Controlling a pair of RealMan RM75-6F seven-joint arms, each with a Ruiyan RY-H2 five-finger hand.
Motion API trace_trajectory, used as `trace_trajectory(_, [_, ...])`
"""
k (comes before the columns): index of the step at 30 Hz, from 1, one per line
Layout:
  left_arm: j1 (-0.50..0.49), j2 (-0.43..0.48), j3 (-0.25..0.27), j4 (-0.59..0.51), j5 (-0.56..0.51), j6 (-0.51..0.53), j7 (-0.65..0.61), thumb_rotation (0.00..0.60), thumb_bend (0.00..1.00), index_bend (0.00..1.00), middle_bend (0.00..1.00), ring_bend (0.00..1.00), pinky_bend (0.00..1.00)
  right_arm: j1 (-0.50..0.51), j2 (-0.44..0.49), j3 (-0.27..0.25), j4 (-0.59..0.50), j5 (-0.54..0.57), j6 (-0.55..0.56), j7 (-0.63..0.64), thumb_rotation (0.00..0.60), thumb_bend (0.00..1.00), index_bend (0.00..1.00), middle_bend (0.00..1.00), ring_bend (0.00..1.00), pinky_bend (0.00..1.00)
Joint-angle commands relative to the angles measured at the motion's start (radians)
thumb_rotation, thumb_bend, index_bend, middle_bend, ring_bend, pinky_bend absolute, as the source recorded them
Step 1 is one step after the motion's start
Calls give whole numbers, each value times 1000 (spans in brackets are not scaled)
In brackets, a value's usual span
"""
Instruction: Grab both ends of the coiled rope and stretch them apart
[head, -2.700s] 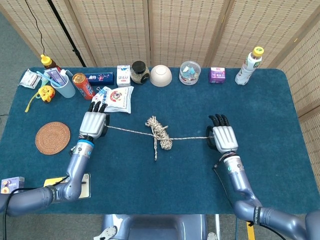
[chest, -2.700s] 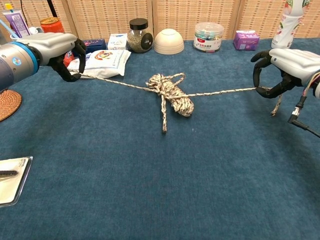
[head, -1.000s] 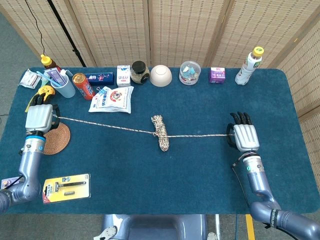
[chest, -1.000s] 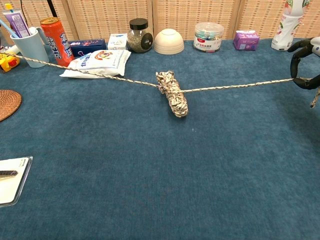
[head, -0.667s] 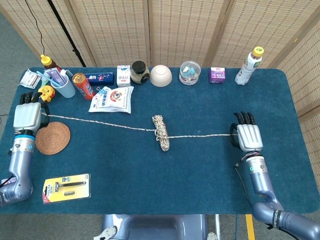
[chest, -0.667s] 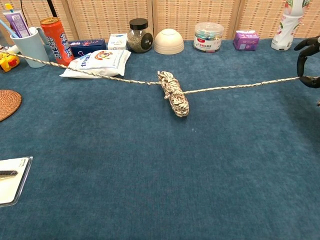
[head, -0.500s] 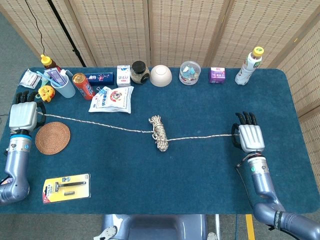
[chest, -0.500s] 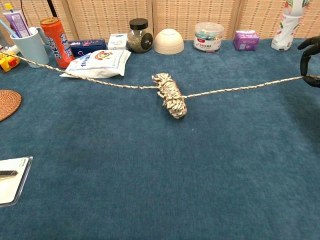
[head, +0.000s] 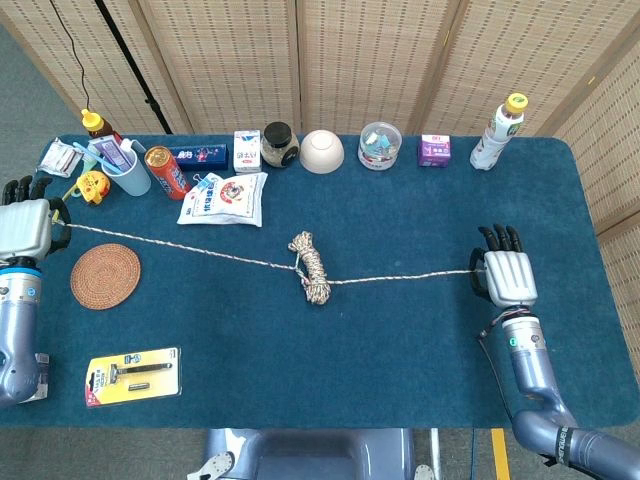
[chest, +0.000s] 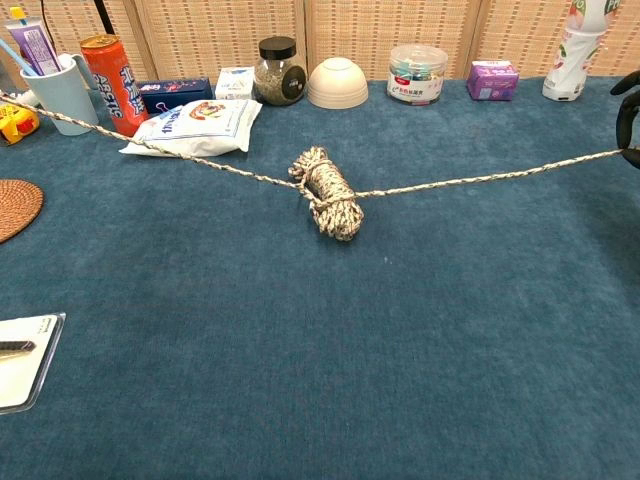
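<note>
Both hands have drawn further apart, and the rope (head: 308, 267) bundle has shifted slightly left, lying mid-tabletop (head: 400, 330) with its strands running out to each side. Left hand (head: 24, 226) grips one end at the tabletop's left edge; right hand (head: 507, 277) grips the other far right.

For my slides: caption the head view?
Left hand and right hand hold rope ends wide apart, coil mid-table.

Bare cloth (head: 400, 340) below the rope coil
</note>
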Motion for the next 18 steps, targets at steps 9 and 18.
trace_trajectory(9, [-24,18,-14,-124,67,32,21,600,424,634,145,17,0,13,31,14,-112,-47,18,14,600,521,649,139,0,0])
trace_trajectory(18, [-85,-18,-28,-267,89,43,94,600,424,634,145,17,0,53,29,34,-194,-45,-10,-3,600,520,638,135,0,0])
